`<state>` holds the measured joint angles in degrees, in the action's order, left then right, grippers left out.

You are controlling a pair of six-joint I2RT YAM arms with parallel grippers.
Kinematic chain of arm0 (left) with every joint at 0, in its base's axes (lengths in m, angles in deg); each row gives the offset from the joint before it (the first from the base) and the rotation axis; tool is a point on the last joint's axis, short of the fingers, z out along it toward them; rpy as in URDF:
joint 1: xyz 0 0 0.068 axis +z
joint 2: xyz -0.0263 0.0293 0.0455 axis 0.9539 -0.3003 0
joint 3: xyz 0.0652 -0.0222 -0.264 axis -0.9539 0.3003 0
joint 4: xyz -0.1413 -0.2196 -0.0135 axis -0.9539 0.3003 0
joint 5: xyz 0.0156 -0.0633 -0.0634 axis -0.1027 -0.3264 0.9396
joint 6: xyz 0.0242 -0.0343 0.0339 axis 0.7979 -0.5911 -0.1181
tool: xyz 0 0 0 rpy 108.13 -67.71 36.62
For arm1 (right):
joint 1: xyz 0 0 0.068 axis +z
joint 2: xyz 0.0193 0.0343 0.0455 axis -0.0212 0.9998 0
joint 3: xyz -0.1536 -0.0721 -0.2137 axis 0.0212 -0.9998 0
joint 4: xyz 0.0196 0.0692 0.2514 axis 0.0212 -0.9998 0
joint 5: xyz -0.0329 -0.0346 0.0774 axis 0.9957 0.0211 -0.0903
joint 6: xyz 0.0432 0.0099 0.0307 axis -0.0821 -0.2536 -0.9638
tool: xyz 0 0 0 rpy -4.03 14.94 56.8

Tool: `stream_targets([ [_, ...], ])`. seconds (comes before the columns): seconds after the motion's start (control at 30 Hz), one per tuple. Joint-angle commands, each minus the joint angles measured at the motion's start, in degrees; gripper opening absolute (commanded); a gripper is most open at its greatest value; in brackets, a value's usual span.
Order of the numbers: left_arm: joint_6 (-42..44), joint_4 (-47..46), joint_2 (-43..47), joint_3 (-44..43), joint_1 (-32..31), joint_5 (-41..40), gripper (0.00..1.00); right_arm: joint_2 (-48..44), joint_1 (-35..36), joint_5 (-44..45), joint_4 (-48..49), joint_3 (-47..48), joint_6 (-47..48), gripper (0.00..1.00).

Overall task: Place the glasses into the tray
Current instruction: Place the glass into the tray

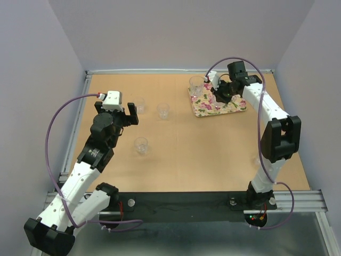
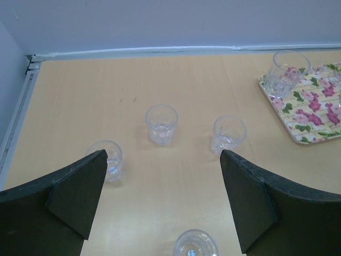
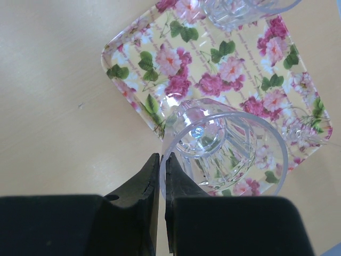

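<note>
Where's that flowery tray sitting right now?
Top view: the tray lies at the table's far right, beneath the right gripper, which pinches a glass over it.

No text, label, brand name, number or sign can be read in any of the views, neither on the flower-printed tray [image 3: 133,58], nor on the clear glasses [image 2: 161,124], nor on the wooden table [image 1: 213,154].

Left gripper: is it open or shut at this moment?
Open. The left gripper shows its fingers wide apart in the left wrist view, with nothing held between them.
</note>
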<state>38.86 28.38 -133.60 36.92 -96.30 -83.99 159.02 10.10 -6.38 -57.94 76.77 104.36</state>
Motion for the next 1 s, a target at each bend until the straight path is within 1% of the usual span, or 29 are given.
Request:
stream_targets([
  [0.0,0.95,-2.68,0.17,0.53,0.21,-1.12,0.99,1.09,0.9,0.49,1.25,4.77,0.84,0.01],
  [0.73,1.04,-2.68,-0.09,0.53,0.3,-1.47,0.99,8.3,2.4,2.34,0.63,13.73,0.05,0.0],
  [0.97,1.04,-2.59,-0.26,0.62,0.3,-1.73,0.99,11.98,2.57,3.13,0.54,18.56,-1.62,0.01],
])
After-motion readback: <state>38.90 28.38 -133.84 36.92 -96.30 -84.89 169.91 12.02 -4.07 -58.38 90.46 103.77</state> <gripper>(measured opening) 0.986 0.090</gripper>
